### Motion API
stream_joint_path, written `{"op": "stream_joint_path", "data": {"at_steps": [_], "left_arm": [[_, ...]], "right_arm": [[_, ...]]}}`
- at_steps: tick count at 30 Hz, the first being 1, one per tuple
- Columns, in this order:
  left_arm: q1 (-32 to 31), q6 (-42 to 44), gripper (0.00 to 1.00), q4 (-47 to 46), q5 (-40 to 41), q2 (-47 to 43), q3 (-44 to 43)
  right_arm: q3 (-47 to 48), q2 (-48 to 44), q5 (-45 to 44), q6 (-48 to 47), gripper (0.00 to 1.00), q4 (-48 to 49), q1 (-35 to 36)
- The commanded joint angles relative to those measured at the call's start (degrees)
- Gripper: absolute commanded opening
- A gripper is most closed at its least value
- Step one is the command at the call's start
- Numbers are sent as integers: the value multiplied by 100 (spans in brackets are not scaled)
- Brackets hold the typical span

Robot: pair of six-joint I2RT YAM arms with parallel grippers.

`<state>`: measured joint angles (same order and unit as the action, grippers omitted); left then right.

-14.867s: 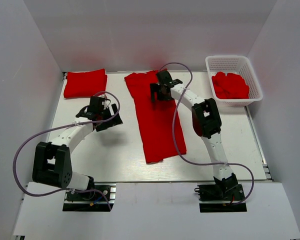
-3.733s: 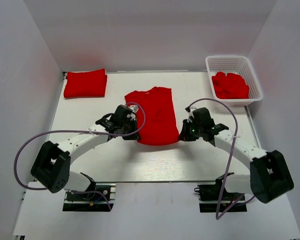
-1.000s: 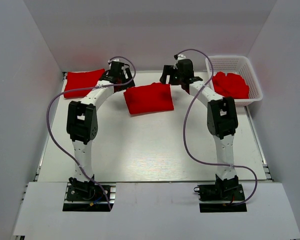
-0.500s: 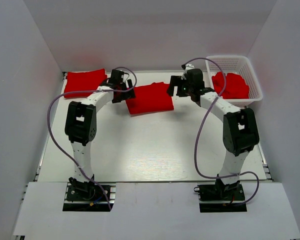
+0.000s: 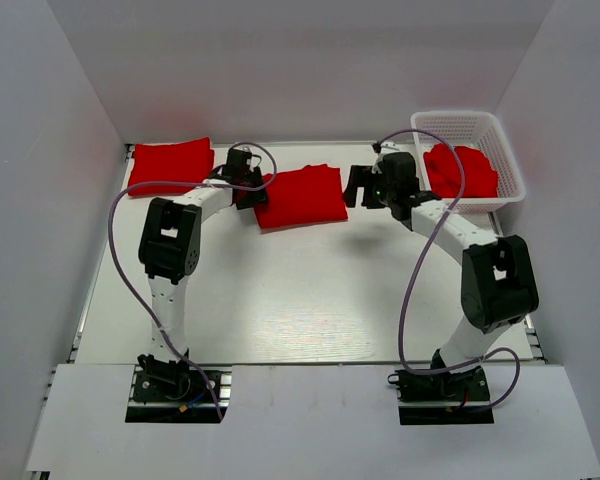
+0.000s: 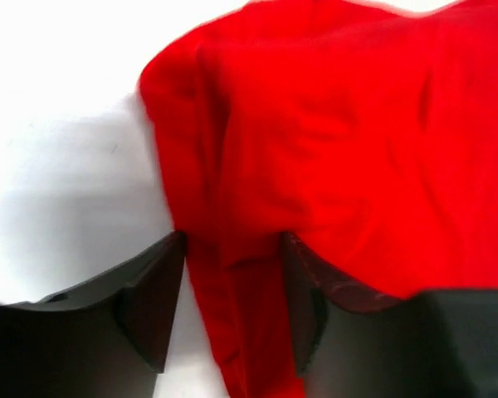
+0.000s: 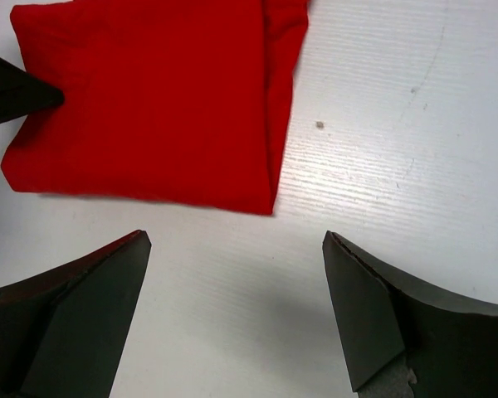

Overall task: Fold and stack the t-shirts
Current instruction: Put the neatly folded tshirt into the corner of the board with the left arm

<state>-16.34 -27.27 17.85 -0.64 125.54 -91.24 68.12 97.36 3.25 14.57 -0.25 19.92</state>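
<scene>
A folded red t-shirt [image 5: 300, 197] [image 6: 340, 149] [image 7: 149, 108] lies at the back middle of the table. My left gripper [image 5: 252, 190] [image 6: 232, 307] is at its left edge, its jaws half closed astride a fold of the cloth; a strip of white table shows between one finger and the cloth. My right gripper [image 5: 358, 187] [image 7: 232, 315] hovers wide open just right of the shirt's right edge, with nothing between its fingers. Another folded red t-shirt [image 5: 170, 166] lies at the back left corner. More crumpled red t-shirts [image 5: 460, 170] sit in the basket.
The white lattice basket [image 5: 460, 117] stands at the back right corner, close to my right arm. White walls enclose the table on the left, back and right. Purple cables loop over both arms.
My left gripper has slid onto the shirt's left edge and its jaws have narrowed around the cloth. The right gripper has drawn back from the shirt toward the right and near side, still open.
</scene>
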Motion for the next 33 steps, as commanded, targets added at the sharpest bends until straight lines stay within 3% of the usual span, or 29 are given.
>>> {"op": "stream_joint_path", "data": {"at_steps": [1, 7, 8, 9, 18, 24, 33], "left_arm": [[-27, 20, 49, -140, -383, 437, 63], [-80, 616, 26, -991, -1077, 437, 274], [-80, 774, 6, -994, -1287, 437, 274], [-80, 1097, 0, -1063, -1289, 350, 160], [34, 2454, 0, -774, -1403, -530, -359], [34, 3306, 0, 60, -1456, -706, -1202], [140, 4054, 0, 684, -640, -759, -2203]], "right_arm": [[-184, -464, -175, -77, 90, 183, -23], [-448, -780, -675, -226, 90, 148, -32], [-492, -815, -763, -235, 90, 139, -32], [-510, -859, -929, -226, 90, 70, -24], [-1230, -1395, -1300, -174, 90, 280, -59], [-1327, -1431, -1370, -209, 90, 210, -67], [-1319, -1466, -1511, -244, 90, 175, -68]]}}
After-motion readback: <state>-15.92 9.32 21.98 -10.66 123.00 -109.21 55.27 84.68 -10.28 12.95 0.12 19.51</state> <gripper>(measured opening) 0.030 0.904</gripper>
